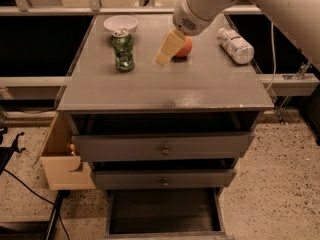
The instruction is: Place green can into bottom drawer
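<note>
The green can (123, 50) stands upright on the grey cabinet top (165, 86), at the back left, just in front of a white bowl (121, 23). My gripper (168, 49) hangs from the white arm above the middle of the top, to the right of the can and apart from it. It partly covers a red apple (184, 48). The bottom drawer (164, 211) is pulled out at the foot of the cabinet, and its dark inside shows nothing in it.
A white plastic bottle (236, 46) lies on its side at the back right of the top. Two knobbed grey drawers (163, 149) sit above the bottom one. A pale wooden box (61, 156) hangs at the cabinet's left side. Speckled floor surrounds the cabinet.
</note>
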Action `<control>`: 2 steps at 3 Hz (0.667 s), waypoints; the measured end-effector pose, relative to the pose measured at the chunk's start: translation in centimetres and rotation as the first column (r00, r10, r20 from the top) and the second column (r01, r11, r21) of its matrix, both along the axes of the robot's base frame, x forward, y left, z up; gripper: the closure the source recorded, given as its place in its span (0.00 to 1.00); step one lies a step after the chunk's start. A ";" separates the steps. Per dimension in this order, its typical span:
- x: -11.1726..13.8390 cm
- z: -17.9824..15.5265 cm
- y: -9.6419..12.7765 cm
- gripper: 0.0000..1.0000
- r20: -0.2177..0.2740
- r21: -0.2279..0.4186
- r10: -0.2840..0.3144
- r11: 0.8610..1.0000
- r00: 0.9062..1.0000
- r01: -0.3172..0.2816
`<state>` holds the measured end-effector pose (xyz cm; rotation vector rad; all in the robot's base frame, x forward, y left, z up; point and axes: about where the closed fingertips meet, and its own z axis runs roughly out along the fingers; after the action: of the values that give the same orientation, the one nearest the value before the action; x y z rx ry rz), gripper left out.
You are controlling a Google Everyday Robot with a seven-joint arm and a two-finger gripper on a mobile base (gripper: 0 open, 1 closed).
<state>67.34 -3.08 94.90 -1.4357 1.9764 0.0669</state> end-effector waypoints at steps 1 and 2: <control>0.0 0.0 0.0 0.00 0.000 0.000 0.000 1.000 1.000 0.000; 1.4 -1.2 -0.2 0.00 0.008 0.033 -0.024 0.999 1.000 0.023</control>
<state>68.75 -3.28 93.67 -1.3893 1.9760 0.0830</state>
